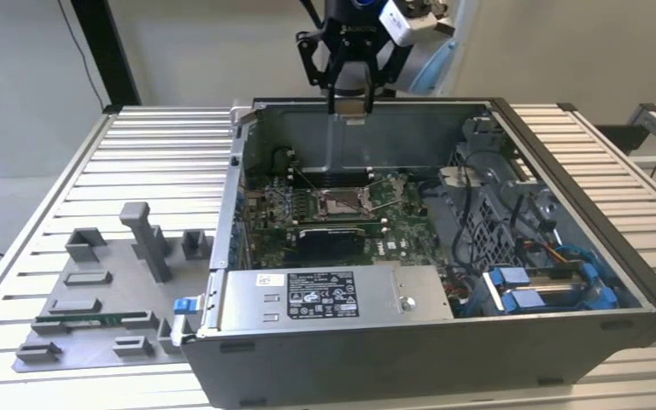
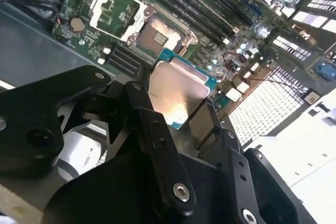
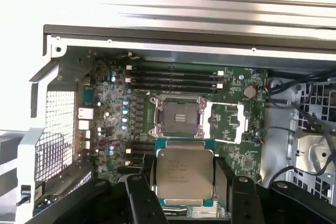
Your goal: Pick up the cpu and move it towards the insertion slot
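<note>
Hand [image 1: 348, 104] hangs above the rear wall of the open PC case [image 1: 556, 337], at abt 12 o'clock of the case in the exterior view, clear of the motherboard [image 1: 391, 235] below. Its fingers [image 3: 137, 195] are closed in on the cpu [image 3: 185, 170] from two opposite sides, gripping it by the edges w/ the silvery top facing the first wrist cam. In both wrist views the chip sits between the black fingers, held up in the air, not touching the board.

Insertion slot [image 3: 176, 116] lies open on the board: silver frame, tan-gold centre, load plate [image 3: 227, 121] swung out beside it. In the first wrist view the cpu hangs just at 6 o'clock of the slot, near but apart. In the exterior view the slot [image 1: 341, 202] is roughly mid-board, w/ a black rectangle [image 1: 330, 245] at its 6 o'clock.

Long memory slots [image 3: 173, 80] run at 12 o'clock of the socket in the first wrist view.

On the ribbed worktop [image 1: 168, 145], at 9 o'clock of the case, a grey fixture tray [image 1: 95, 342] holds a thin green memory stick [image 1: 95, 319].
</note>
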`<move>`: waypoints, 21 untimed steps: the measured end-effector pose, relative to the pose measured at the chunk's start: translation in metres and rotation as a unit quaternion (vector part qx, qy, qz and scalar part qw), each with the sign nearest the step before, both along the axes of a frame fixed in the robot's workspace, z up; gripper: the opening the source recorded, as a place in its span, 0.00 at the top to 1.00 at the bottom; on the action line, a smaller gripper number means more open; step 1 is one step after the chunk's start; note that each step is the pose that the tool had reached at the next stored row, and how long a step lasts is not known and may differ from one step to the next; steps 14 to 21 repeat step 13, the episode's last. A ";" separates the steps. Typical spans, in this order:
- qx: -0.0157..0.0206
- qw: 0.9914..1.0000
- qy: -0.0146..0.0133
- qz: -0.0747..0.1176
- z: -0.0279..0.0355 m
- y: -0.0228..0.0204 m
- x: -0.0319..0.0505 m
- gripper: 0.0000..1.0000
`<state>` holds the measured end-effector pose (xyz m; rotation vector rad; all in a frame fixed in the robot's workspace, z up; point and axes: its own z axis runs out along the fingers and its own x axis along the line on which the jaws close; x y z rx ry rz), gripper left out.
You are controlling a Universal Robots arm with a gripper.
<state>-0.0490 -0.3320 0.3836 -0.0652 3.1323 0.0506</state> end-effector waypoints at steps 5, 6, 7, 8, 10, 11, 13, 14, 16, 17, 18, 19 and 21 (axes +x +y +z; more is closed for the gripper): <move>0.000 1.000 0.000 0.000 -0.0006 0.0060 0.0014 1.00; 0.000 1.000 0.000 0.000 -0.0006 0.0062 0.0015 1.00; 0.000 1.000 0.000 0.000 -0.0006 0.0062 0.0015 1.00; 0.000 1.000 0.000 0.000 -0.0006 0.0063 0.0015 1.00; 0.000 1.000 0.000 0.000 -0.0006 0.0065 0.0015 1.00; 0.000 1.000 0.000 0.000 -0.0006 0.0067 0.0014 1.00; 0.000 1.000 0.000 0.000 -0.0006 0.0068 0.0014 1.00; 0.000 1.000 0.000 0.000 -0.0006 0.0068 0.0014 1.00; 0.000 1.000 0.000 0.000 -0.0006 0.0068 0.0014 1.00; 0.000 1.000 0.000 0.000 -0.0006 0.0068 0.0014 1.00; 0.000 1.000 0.000 0.000 -0.0006 0.0068 0.0014 1.00; 0.000 1.000 0.000 0.000 -0.0006 0.0068 0.0014 1.00; 0.000 1.000 0.000 0.000 -0.0006 0.0068 0.0014 1.00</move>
